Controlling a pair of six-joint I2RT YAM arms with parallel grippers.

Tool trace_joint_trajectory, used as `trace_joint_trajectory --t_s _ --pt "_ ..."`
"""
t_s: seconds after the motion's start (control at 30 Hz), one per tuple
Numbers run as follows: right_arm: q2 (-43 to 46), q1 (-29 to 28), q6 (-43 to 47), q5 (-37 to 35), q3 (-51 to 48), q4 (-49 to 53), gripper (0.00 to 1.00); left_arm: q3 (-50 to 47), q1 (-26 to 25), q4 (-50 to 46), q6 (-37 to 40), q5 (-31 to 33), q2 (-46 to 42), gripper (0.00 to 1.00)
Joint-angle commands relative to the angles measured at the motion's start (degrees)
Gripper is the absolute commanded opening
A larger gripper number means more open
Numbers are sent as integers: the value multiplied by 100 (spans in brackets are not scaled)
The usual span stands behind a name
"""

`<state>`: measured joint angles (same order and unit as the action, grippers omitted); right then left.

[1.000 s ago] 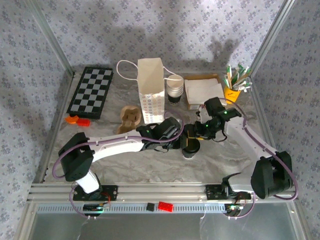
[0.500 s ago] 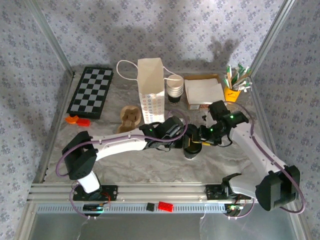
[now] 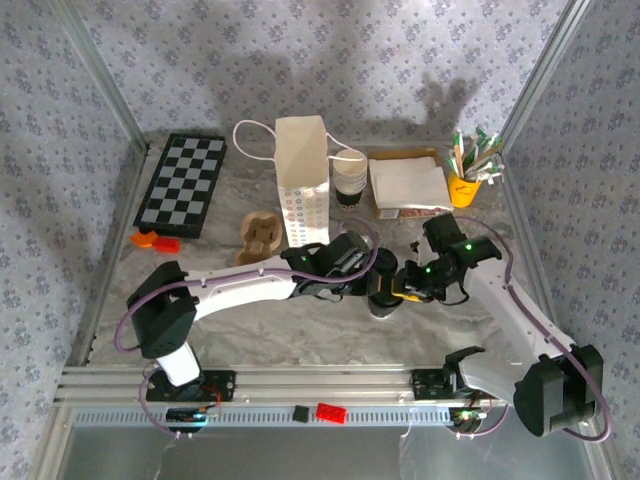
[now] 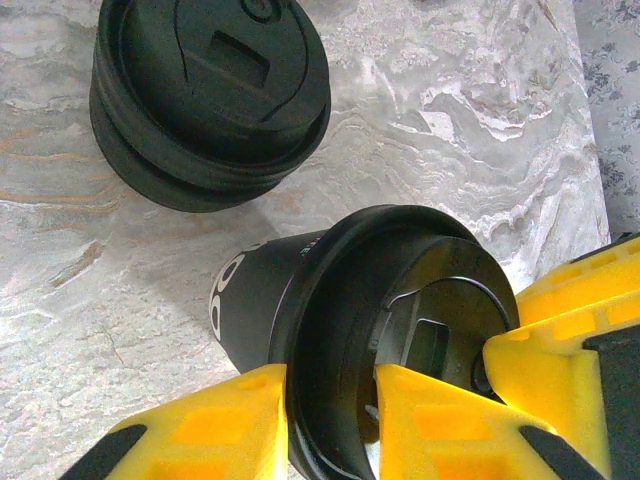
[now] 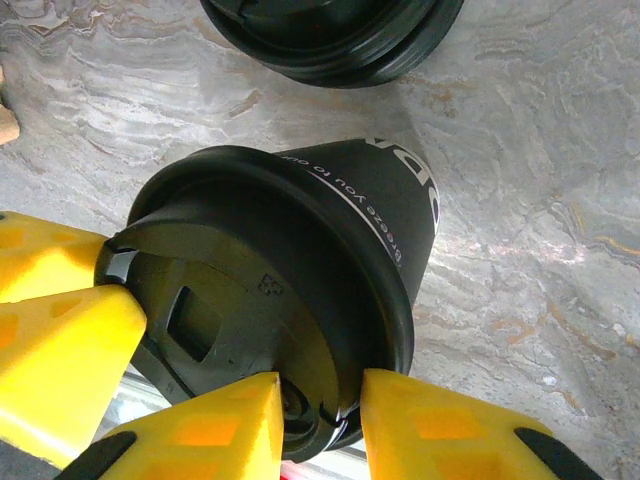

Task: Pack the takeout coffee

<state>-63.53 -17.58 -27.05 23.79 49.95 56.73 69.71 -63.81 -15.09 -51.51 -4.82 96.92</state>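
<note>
Standing upper middle in the top view, the white paper bag (image 3: 302, 185) is apart from the takeout coffee (image 3: 382, 300) at the centre, lidded, not yet packed. The left gripper (image 4: 330, 390) and the right gripper (image 5: 320, 385) both clamp its lid rim; bagging it is left, I judge.
</note>
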Motion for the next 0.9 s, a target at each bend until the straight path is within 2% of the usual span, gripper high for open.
trace_joint_trajectory --t_s 0.0,0.23,0.33,0.43,0.73,0.87 --pt "-79 -17 -98 -111 -332 66 27 -179 -61 -636 138 139 445 24" --pt "251 -155 -294 79 146 171 31 -11 -70 -640 273 122 494 24" --pt "238 -294 -353 169 31 115 33 8 -74 -629 290 130 494 24" --pt "207 -408 -396 -69 -56 198 33 16 -70 -676 299 183 494 24" --pt "254 -641 -521 -193 -278 199 32 93 -70 -686 340 236 521 25" --pt "285 -606 -456 -103 -235 345 34 359 -74 -656 463 185 516 32"
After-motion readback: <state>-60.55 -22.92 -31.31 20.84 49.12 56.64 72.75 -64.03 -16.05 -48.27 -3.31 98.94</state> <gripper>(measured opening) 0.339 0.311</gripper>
